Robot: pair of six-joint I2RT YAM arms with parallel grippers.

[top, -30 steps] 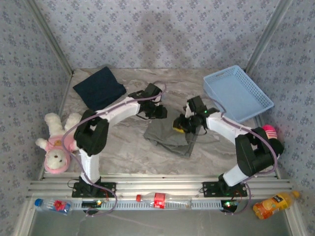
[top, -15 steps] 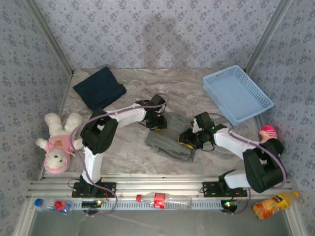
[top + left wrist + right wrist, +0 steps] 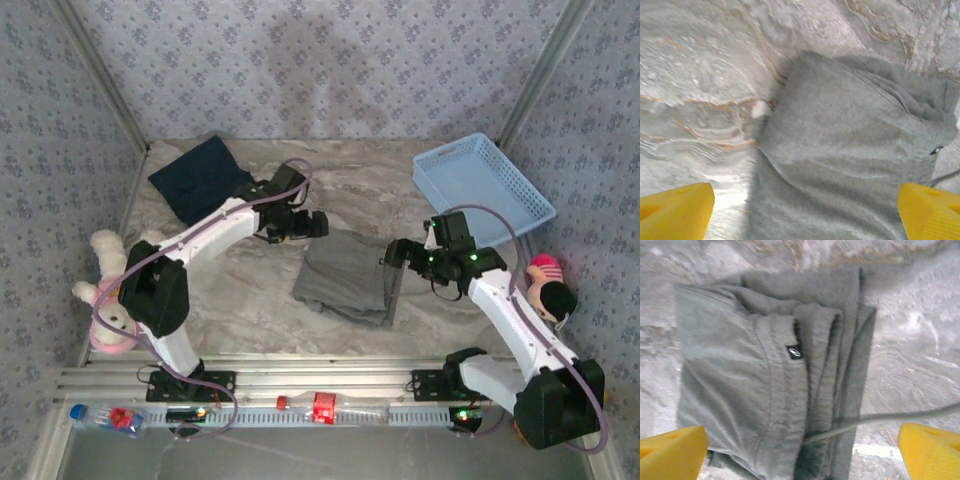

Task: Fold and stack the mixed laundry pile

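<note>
left gripper [image 3: 310, 225] jaws spread wide, right gripper [image 3: 396, 254] likewise, both arms stretched forward

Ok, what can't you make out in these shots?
Left wrist view: blur smears the grey garment and the table; the garment runs off the bottom edge.
Right wrist view: the black label is too small to read.
Top view: the left arm hides part of the plush toy.

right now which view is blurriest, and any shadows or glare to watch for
Left wrist view: softest, the marble tabletop smeared and the grey garment without crisp seams. Right wrist view: sharper, seams and the small black label clear. Top external view: even light, no harsh glare, a faint broad shadow on the back wall.
</note>
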